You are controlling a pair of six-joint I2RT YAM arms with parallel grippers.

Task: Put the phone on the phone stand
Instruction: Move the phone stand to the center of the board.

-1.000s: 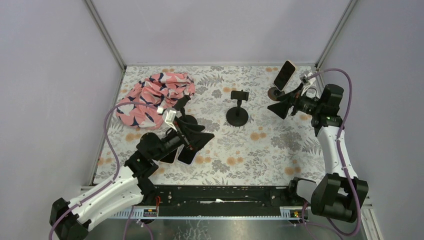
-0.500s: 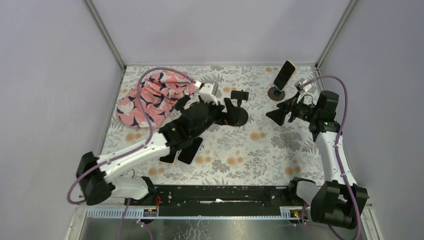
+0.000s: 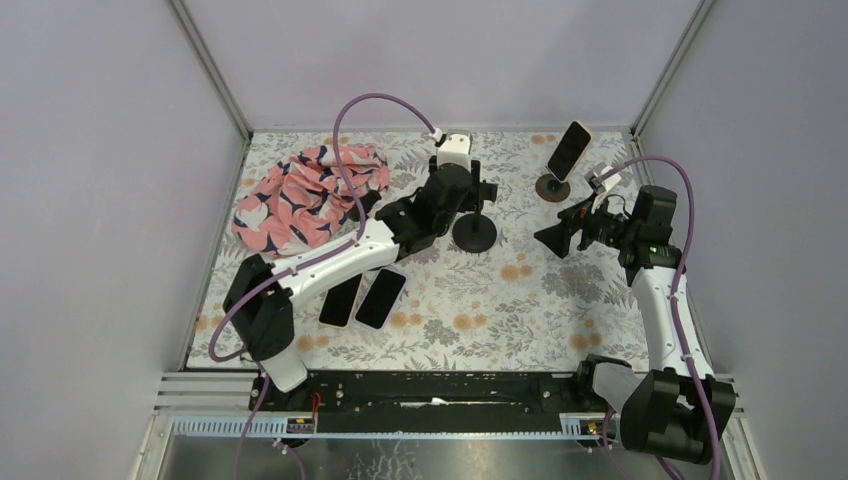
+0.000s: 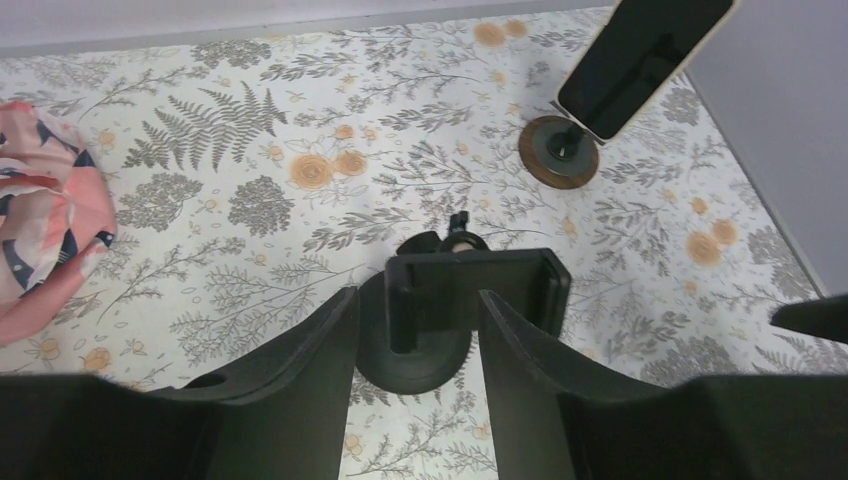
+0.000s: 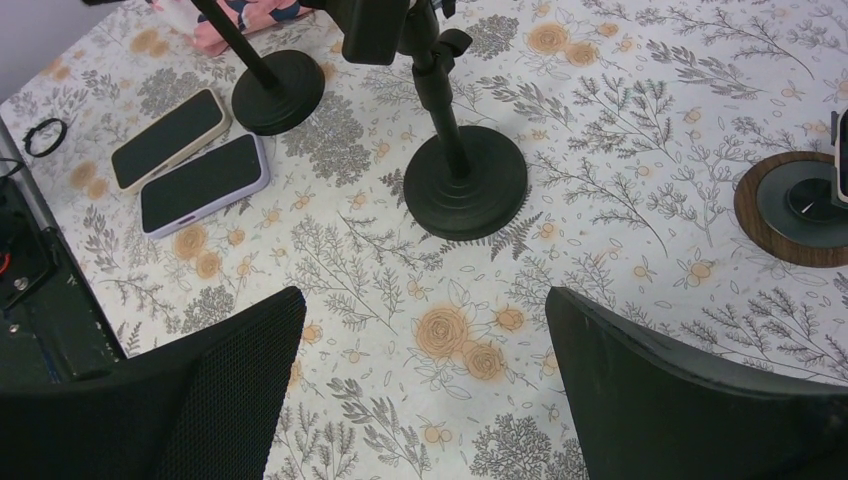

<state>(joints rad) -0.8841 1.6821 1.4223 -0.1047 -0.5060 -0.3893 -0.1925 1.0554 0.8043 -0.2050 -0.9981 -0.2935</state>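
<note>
Two phones lie flat side by side, a dark one (image 3: pixel 340 300) and a lilac-edged one (image 3: pixel 381 297), also seen in the right wrist view as dark phone (image 5: pixel 168 138) and lilac phone (image 5: pixel 205 182). The black phone stand (image 3: pixel 474 228) stands mid-table, its empty clamp (image 4: pixel 477 290) above its round base (image 4: pixel 410 350). My left gripper (image 3: pixel 470 195) hovers right at that clamp, jaws apart and partly narrowed, the clamp's left end showing in the gap (image 4: pixel 418 310); I cannot tell if they touch. My right gripper (image 3: pixel 556 237) is wide open over bare cloth (image 5: pixel 425 340).
A third phone (image 3: pixel 568 150) leans on a brown-based stand (image 3: pixel 552 186) at the back right. A pink patterned cloth (image 3: pixel 305 190) lies at the back left, with another black stand base (image 5: pixel 278 90) beside it. A black hair tie (image 5: pixel 45 135) lies near the front rail.
My left arm swung from over the two flat phones out to the black stand, and its jaws narrowed. My right gripper drew back slightly from the back-right stand, still wide open.
</note>
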